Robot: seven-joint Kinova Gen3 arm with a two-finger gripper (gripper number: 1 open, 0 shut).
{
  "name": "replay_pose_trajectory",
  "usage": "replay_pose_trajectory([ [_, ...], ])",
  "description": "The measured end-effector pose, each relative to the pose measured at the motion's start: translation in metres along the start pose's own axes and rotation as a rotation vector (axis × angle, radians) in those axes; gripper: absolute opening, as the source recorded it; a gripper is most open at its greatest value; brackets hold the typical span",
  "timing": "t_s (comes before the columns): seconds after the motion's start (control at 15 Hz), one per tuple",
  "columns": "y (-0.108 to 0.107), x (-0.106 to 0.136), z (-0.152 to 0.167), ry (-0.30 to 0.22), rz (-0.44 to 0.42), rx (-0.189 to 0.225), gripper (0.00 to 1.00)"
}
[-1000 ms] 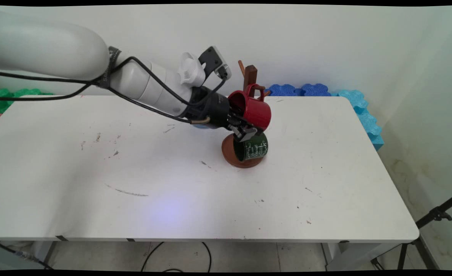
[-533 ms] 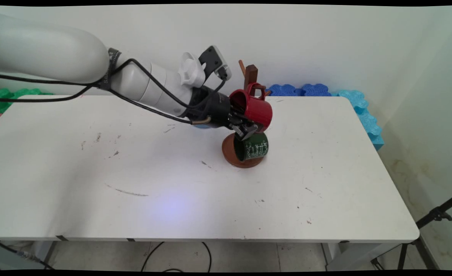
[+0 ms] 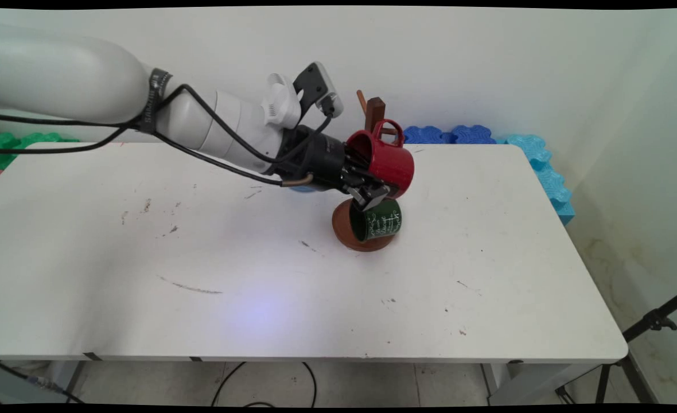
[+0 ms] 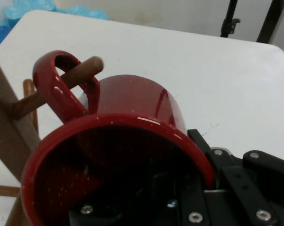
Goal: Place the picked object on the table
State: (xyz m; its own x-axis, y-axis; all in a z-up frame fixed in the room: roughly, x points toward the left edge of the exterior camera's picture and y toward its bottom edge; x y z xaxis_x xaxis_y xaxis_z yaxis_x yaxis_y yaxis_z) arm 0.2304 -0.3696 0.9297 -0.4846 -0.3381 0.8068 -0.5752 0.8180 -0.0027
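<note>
We see the pincer (image 3: 373,192) pinching the red mug (image 3: 390,163) by its rim wall, one finger inside, holding it tilted above the worktop (image 3: 487,258) with its handle looped over a peg of the wooden mug tree (image 3: 376,112). It looks rigid, glossy, likely slippery and chip-prone, so we judge the rim the firmest hold. A green mug (image 3: 381,221) hangs below.

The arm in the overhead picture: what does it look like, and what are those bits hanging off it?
The arm is made of smooth, rounded white segments. Loose black cables run along it, strapped on by a dark band. Near the wrist sit a white ribbed knob and a small grey-and-black box. It ends in a black cylindrical wrist and a black claw of jointed, bolted metal links.
</note>
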Motion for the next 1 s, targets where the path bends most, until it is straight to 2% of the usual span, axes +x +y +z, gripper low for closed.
replay_pose_trajectory([
  [0.73,0.02,0.01,-0.027,0.033,0.016,-0.064,0.0],
  [1.0,0.027,0.013,-0.041,0.024,0.019,-0.085,0.0],
])
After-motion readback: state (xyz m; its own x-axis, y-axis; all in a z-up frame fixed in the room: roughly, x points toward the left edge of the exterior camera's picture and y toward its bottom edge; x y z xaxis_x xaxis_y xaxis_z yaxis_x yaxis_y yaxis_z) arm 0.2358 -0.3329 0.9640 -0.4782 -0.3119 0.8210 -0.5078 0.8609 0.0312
